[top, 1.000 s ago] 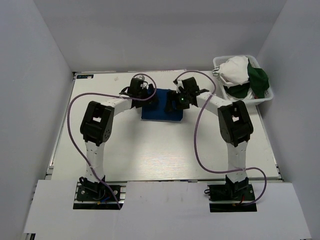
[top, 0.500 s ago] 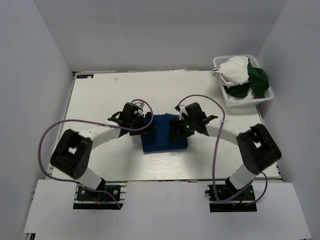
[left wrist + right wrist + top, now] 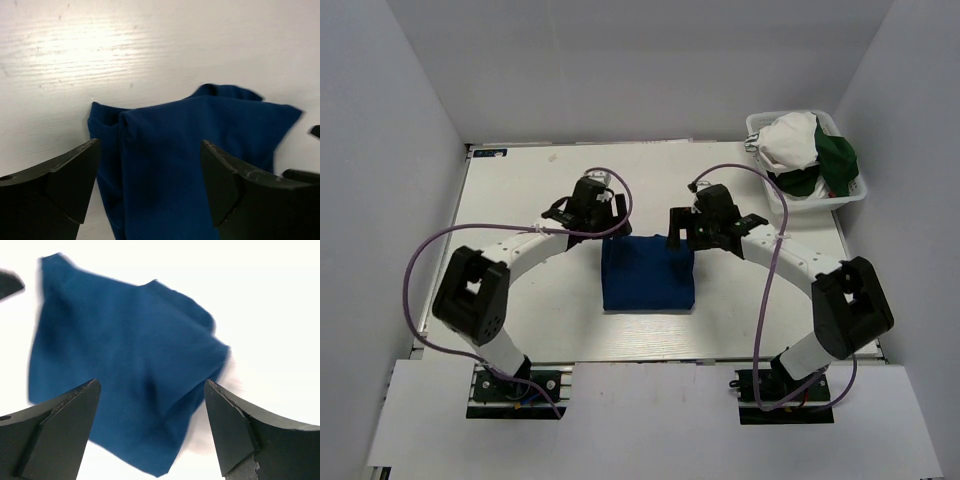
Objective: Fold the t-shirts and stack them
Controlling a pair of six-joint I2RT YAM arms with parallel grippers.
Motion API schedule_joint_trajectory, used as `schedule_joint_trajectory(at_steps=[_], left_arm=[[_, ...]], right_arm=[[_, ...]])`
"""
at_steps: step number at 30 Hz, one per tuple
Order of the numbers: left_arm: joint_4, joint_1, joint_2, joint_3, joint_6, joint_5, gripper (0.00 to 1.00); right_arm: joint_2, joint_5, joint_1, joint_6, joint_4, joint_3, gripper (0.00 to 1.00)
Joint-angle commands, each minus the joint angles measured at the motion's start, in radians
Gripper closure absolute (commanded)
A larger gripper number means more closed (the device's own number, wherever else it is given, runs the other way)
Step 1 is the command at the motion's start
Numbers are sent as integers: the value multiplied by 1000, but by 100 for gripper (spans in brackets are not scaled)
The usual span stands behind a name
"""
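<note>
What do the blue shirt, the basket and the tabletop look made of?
Blue shirt: soft matte knit, likely cotton; it creases and folds. Basket: white, probably plastic; rigid rim. Tabletop: white painted or laminated board; faint grain, slight sheen.

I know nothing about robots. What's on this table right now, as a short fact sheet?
surface: white table
blue t-shirt: folded into a rectangle, lying flat mid-table between the two arms
left jaws: open, over the shirt's far left corner, holding nothing
right jaws: open, over the shirt's far right corner, holding nothing
basket: white, at the table's far right corner
in basket: white t-shirt and dark green t-shirt, bundled, unfolded
stack: only the blue one folded
</note>
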Motion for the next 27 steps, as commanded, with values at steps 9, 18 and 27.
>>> schedule_joint_trajectory(at_steps=[9,18,27], left_arm=[[-20,2,155,87,38,-4,28],[-9,2,252,162,49,6,62],[-18,2,235,188,49,-17,78]], right_arm=[[130,24,-75,84,15,51,13],[205,-65,-95,65,96,82,48],[153,-70,-92,53,107,59,81]])
